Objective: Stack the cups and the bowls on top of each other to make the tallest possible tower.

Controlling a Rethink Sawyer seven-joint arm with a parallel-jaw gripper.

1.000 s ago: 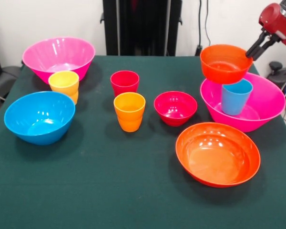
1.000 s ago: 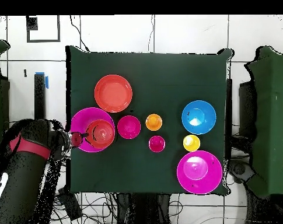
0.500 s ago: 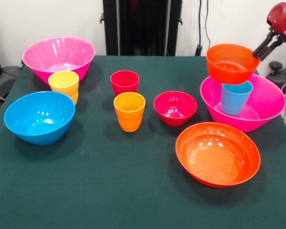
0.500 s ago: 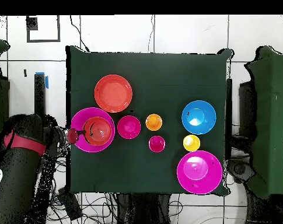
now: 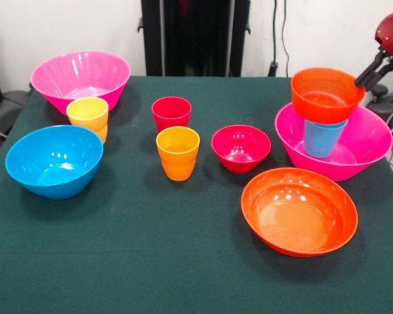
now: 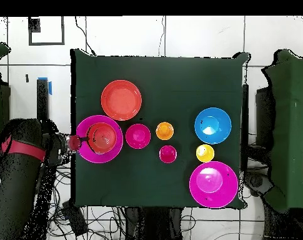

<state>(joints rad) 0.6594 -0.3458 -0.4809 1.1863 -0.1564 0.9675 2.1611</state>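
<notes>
Tool (image 5: 361,82) is being kept pinched on the far-right rim of the small orange bowl (image 5: 325,95), which is being held on the blue cup (image 5: 322,137) inside the right pink bowl (image 5: 363,147).

Glossy plastic cups (image 5: 177,152) and bowls (image 5: 54,160) — on a matt green cloth table (image 5: 150,261).

Front view faces the pedestal across the table (image 5: 118,261); overhead looks straight down on it, half-turned.
</notes>
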